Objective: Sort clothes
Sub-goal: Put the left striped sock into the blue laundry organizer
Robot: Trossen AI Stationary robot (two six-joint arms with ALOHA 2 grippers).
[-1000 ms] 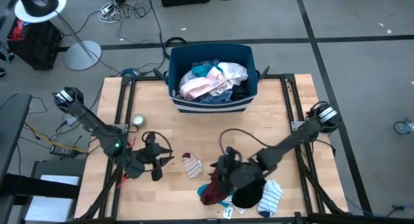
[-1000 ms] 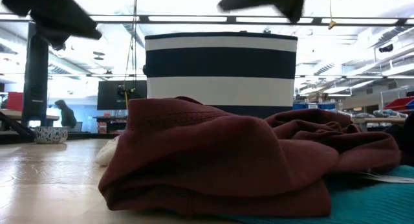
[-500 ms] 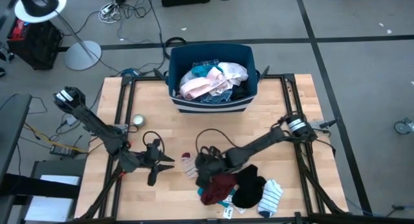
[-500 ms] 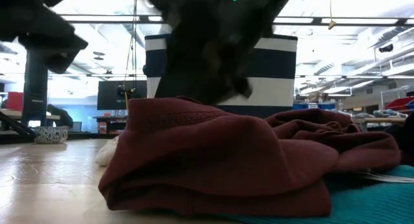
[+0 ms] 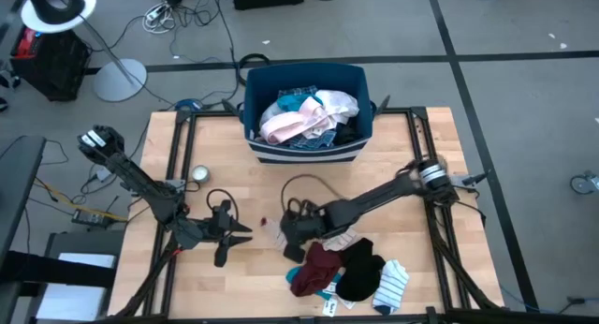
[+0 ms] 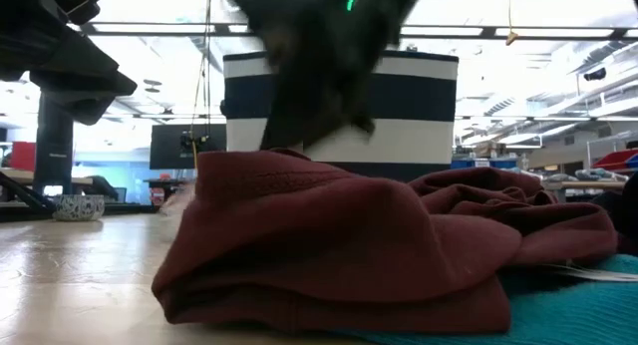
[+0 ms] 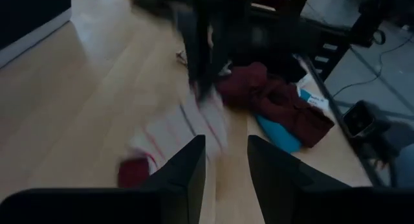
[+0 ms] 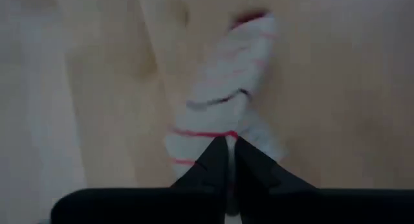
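Right wrist view: right claw (image 8: 228,148) is pinched shut on the near end of the striped sock (image 8: 223,98), which is being lifted off the worktop (image 8: 97,88). Left claw (image 5: 227,233) waits beside it, parted and empty, slightly farther off.

Bare desk (image 5: 393,155) lay open ahead of my right gripper (image 5: 285,238) up to the bin (image 5: 304,113) at the far edge. The clothes (image 5: 346,272) blocked the near edge; my left gripper (image 5: 245,232) stood just beside.
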